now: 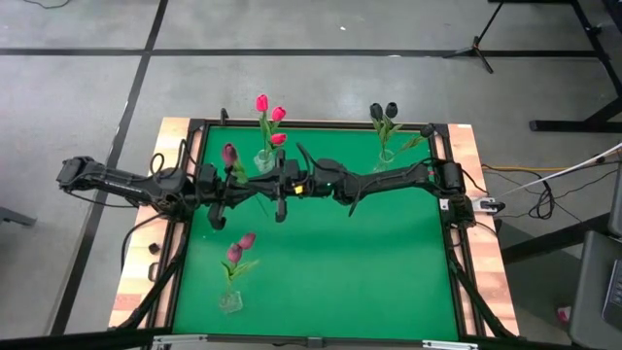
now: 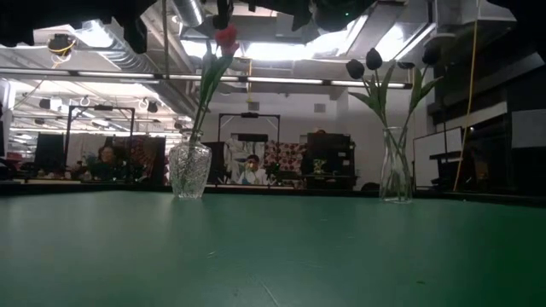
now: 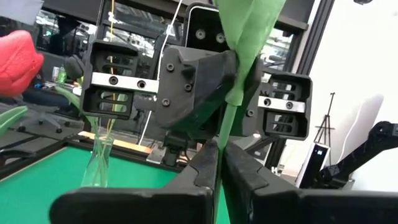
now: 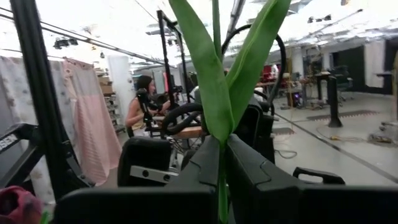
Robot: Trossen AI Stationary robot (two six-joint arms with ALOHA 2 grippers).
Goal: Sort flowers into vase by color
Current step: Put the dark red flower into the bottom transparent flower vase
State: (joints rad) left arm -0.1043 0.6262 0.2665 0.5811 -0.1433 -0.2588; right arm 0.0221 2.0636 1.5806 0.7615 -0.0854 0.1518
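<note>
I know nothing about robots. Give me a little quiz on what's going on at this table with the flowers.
1. How many vases stand on the green table? A two, B three, C five.
2. True or false: the left gripper is open and holds nothing.
3. Fill in: the lone vase, apart from the other two, holds flowers coloured ____.

Key:
1. B. The red-flower vase, the black-flower vase and the lone vase.
2. False. It is shut on a green stem; the right gripper grips a stem too.
3. Maroon-pink.
</note>
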